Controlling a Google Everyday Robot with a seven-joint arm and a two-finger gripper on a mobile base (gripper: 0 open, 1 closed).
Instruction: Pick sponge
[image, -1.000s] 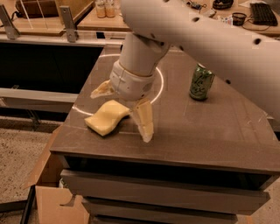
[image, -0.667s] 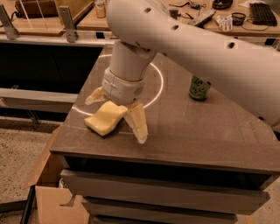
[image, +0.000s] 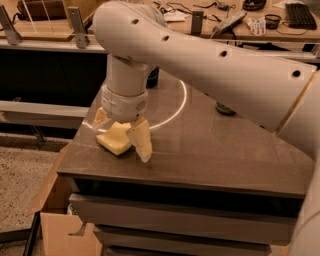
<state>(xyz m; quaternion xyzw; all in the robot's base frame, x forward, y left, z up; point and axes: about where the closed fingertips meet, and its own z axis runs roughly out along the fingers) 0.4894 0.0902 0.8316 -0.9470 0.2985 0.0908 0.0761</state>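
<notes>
**Pale yellow flat foam sponge (image: 115, 143) between spread fingers**

It lies near the front left corner of the dark brown tabletop (image: 215, 145). The white arm's gripper (image: 120, 140) hangs low over it, jaws open, with one pale tapered finger (image: 142, 142) on each side of the pad.

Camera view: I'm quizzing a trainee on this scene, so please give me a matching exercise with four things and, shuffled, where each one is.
Things:
1. sponge
2. can
3. keyboard
4. cardboard box

Places:
A. on the far desk
B. on the floor by the table
C. between the spread fingers of the gripper, near the table's front left corner
D. mostly hidden behind the arm

Pairs: 1-C, 2-D, 3-A, 4-B
</notes>
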